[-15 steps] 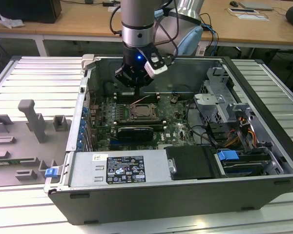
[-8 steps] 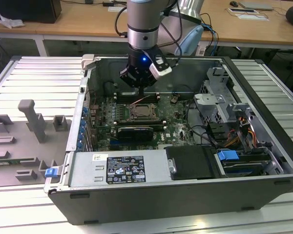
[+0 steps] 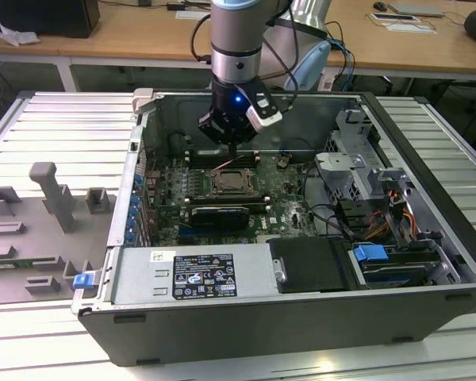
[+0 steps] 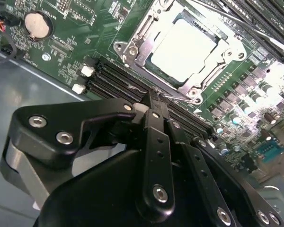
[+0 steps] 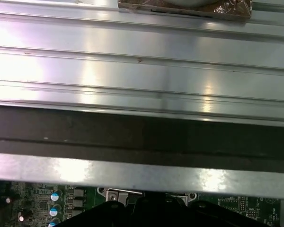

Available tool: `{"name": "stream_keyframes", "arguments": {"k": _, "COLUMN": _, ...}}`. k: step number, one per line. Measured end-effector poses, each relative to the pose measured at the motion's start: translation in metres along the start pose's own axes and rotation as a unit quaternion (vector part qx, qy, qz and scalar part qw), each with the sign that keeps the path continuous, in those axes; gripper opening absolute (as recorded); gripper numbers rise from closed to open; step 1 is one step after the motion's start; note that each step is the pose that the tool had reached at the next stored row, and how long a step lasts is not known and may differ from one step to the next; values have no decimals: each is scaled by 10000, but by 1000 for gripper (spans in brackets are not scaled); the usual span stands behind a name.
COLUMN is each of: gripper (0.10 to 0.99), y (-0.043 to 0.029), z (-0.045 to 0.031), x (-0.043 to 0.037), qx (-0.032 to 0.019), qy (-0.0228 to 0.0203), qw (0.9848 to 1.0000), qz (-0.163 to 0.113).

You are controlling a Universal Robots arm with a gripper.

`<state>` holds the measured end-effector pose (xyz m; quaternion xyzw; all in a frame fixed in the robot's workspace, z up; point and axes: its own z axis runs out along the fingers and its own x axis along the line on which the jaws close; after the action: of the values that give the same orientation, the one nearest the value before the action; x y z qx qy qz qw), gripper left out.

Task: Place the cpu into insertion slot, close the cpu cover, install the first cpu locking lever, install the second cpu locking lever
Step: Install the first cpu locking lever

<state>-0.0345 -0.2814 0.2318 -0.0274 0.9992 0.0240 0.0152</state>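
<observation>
We are looking, at the exterior view's left, at a grey fixture tray (image 3: pixel 40 230) lying outside the open case (image 3: pixel 301 317), and at centre the gripper (image 3: pixel 232 147) is hanging just above the socket (image 3: pixel 236 184) on the board (image 3: pixel 289 208). In the second wrist view the gripper (image 4: pixel 154 101) is showing its black fingers (image 4: pixel 154 142) pressed together with nothing between them, their tips sitting near the memory slots (image 4: pixel 113 78) just beside the socket. To the upper right of that frame the cpu (image 4: pixel 182 49) is already lying in the socket (image 4: pixel 157 85), with the cover (image 4: pixel 232 45) appearing to frame it. We are judging the risks so: closed tips coming down off target would be scraping the slots or the cover, and a levering push landing askew would be shifting the chip over its pins.
</observation>
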Motion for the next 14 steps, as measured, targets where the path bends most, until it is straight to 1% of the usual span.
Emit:
{"name": "stream_keyframes", "arguments": {"k": 4, "gripper": 106, "y": -1, "z": 13, "x": -12, "qx": 0, "qy": 1, "qw": 10000, "qz": 32}}
{"name": "stream_keyframes", "arguments": {"k": 7, "gripper": 106, "y": -4, "z": 48, "x": -61, "qx": -1, "qy": 24, "qw": 10000, "qz": 33}}
{"name": "stream_keyframes", "arguments": {"k": 9, "gripper": 106, "y": -5, "z": 62, "x": -78, "qx": -1, "qy": 30, "qw": 10000, "qz": 33}}
{"name": "stream_keyframes", "arguments": {"k": 11, "gripper": 106, "y": -9, "z": 100, "x": -120, "qx": -2, "qy": 46, "qw": 10000, "qz": 34}}
{"name": "stream_keyframes", "arguments": {"k": 12, "gripper": 106, "y": -12, "z": 136, "x": -137, "qx": -2, "qy": 54, "qw": 10000, "qz": 34}}
{"name": "stream_keyframes", "arguments": {"k": 14, "gripper": 106, "y": -15, "z": 199, "x": -137, "qx": -2, "qy": 61, "qw": 10000, "qz": 34}}
